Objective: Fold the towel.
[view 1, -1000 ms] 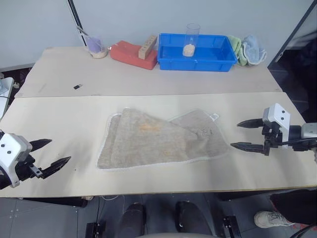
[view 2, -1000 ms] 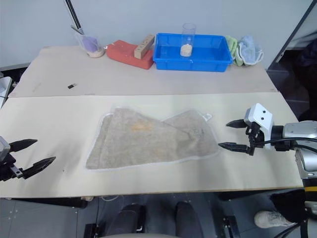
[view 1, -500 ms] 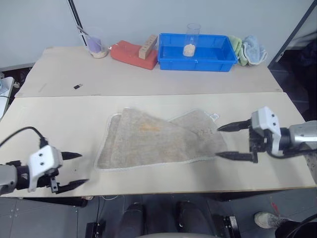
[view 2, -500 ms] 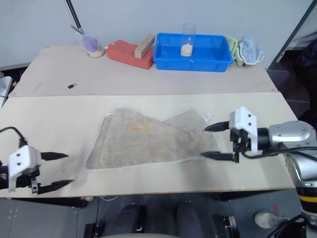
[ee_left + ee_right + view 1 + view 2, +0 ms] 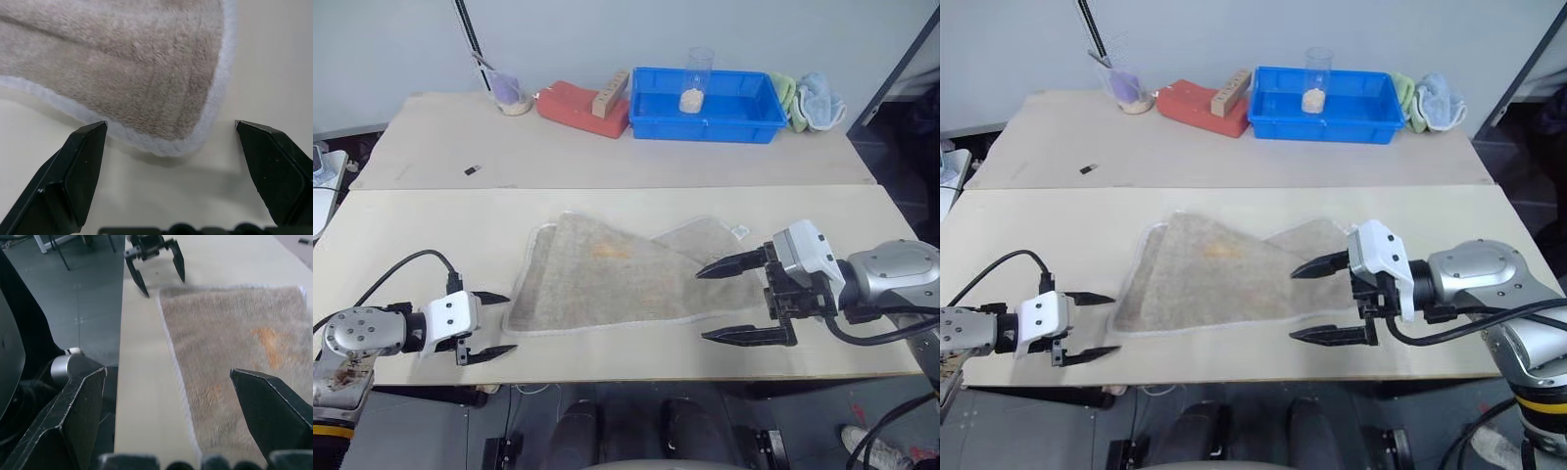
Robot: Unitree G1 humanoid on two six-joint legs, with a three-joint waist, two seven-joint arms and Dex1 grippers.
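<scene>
Left tool (image 5: 489, 322) spread wide at the near left corner of the towel (image 5: 617, 279), holding nothing; the white hem sits between its fingers (image 5: 80, 161). Right tool (image 5: 739, 302) equally wide, empty, over the towel's near right edge. The towel lies partly folded mid-worktop (image 5: 431, 250). Advice: each tool should pinch hem and pile together, then lift evenly. Blue bin (image 5: 705, 106) beyond, well apart.

No text, label, brand or number can be read anywhere. The towel (image 5: 607, 274) carries a small white tag (image 5: 740, 231), but nothing on it is legible.
</scene>
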